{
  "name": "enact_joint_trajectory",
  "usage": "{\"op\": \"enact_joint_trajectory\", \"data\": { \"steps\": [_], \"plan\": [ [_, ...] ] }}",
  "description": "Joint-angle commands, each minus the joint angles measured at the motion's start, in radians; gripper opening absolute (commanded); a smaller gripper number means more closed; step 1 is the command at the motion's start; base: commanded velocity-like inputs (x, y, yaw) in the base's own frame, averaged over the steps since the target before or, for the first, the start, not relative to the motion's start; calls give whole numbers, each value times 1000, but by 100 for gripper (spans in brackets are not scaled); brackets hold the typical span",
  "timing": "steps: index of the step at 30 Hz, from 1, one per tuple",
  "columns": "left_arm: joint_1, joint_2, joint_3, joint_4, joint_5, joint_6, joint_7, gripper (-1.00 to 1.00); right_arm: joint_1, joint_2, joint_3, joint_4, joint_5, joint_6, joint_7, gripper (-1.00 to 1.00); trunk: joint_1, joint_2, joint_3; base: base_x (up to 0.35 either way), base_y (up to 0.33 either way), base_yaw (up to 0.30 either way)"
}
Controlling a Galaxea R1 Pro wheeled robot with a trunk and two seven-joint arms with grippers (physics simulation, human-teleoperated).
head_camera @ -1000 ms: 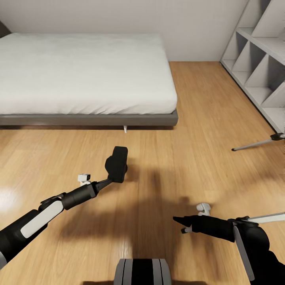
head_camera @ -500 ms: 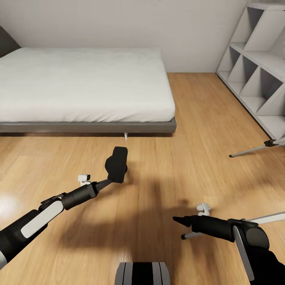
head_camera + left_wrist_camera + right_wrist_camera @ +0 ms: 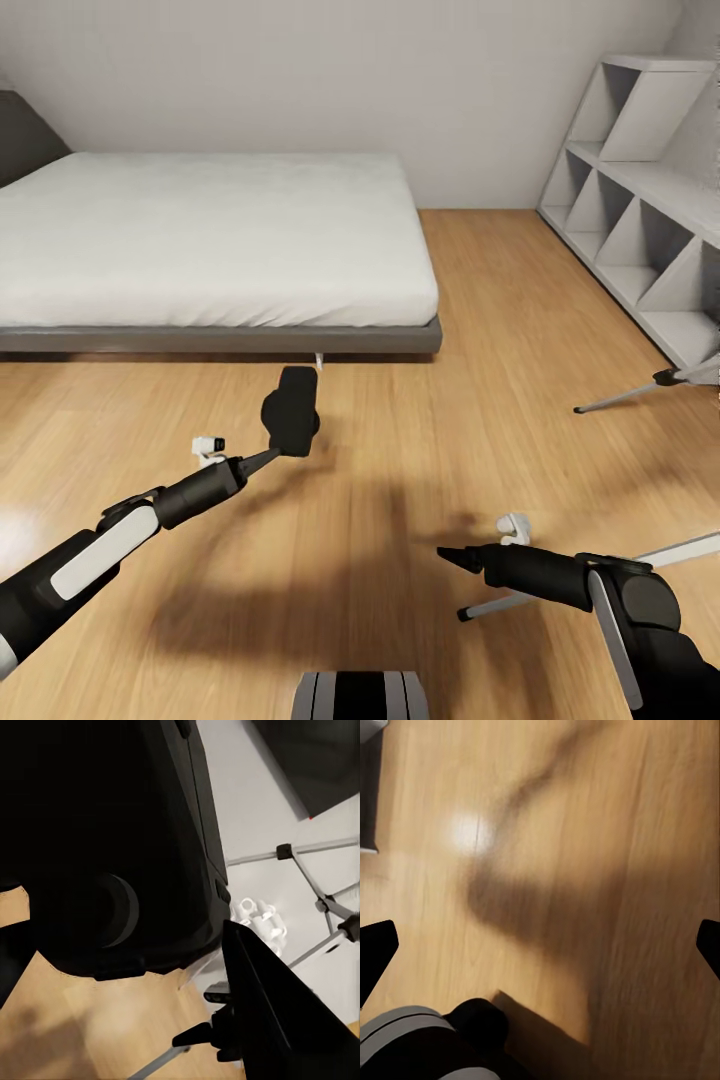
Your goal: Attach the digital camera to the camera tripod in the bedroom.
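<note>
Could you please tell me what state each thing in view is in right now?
digital camera: gripped, held above the floor.
left hand: shut on the digital camera.
right hand: open, holding nothing.
camera tripod: legs on the floor, no camera attached.
bed: made, nothing on it.

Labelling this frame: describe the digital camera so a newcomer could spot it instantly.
Start at the big white bed and drop to the wood floor in front of its near right corner. There the left gripper holds up the digital camera: a small matte-black block, the only dark boxy thing above the floor, unlike the thin silver tripod legs at right.
</note>
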Motion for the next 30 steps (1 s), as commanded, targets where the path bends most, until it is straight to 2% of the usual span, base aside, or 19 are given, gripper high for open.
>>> {"op": "enact_joint_trajectory", "data": {
  "steps": [1,30],
  "plan": [
    [-1,1,-3,1,11,6,-3,-100,-1,0,-1,0,1,7,3,100,-1,0,3,0,0,0],
    [-1,0,-3,3,20,7,-4,-100,-1,-2,-3,-1,1,8,5,100,-14,7,115,0,0,0]
  ]
}}
